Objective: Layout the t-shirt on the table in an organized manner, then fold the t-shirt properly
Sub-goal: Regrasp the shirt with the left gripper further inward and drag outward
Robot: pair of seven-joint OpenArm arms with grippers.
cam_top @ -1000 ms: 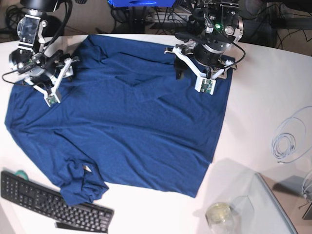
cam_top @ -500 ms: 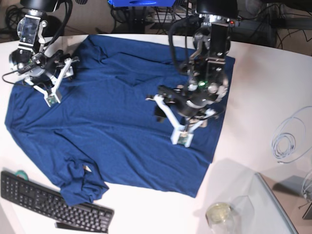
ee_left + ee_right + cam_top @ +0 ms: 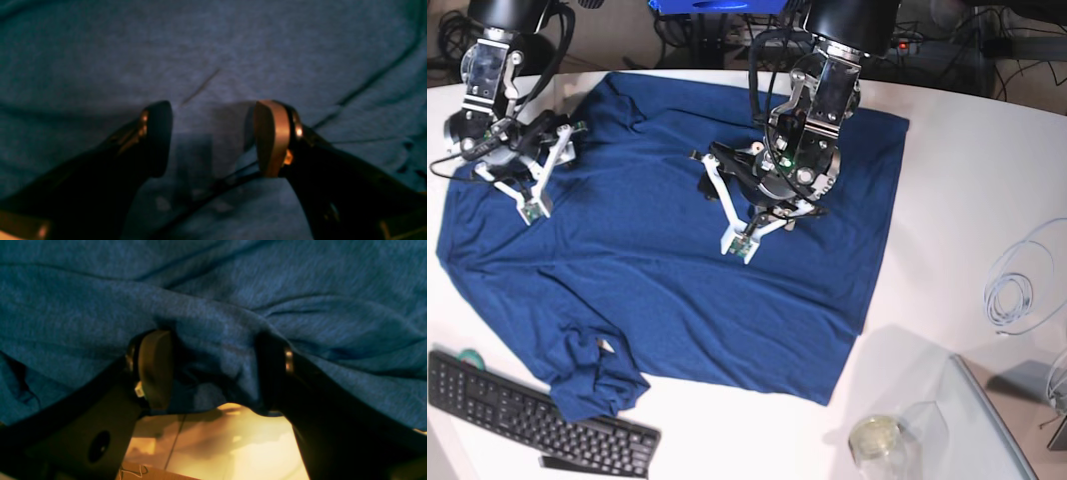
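Spreading is mostly done, folding is not yet begun, as far as I can judge. In the base view the t-shirt (image 3: pixel 677 230) lies flat on the table (image 3: pixel 967 180) and covers its middle and its 9 o'clock half. The body of the shirt is smooth, with only light creases. What is not in order: at about 7 o'clock one part of the cloth, probably a sleeve, is bunched into a lump just beside the keyboard (image 3: pixel 527 415). I think this lump must be opened and laid straight before any fold is made. No folded edge is visible anywhere.

The left gripper (image 3: pixel 735 215) hovers over the centre of the shirt. In its wrist view the jaws stand apart and only flat cloth shows between them, so it holds nothing. The right gripper (image 3: pixel 527 185) is at 10 o'clock, at the shirt's edge there. In its wrist view the jaws are also apart, and a fold of the cloth hangs across and between them, with the bare table showing below. Whether the pads really press this fold I cannot tell.

About writing: I see no print, brand or label on the shirt. The keyboard keys are too small to read. Near 5 o'clock stands a glass jar (image 3: pixel 877 440), with no readable label.
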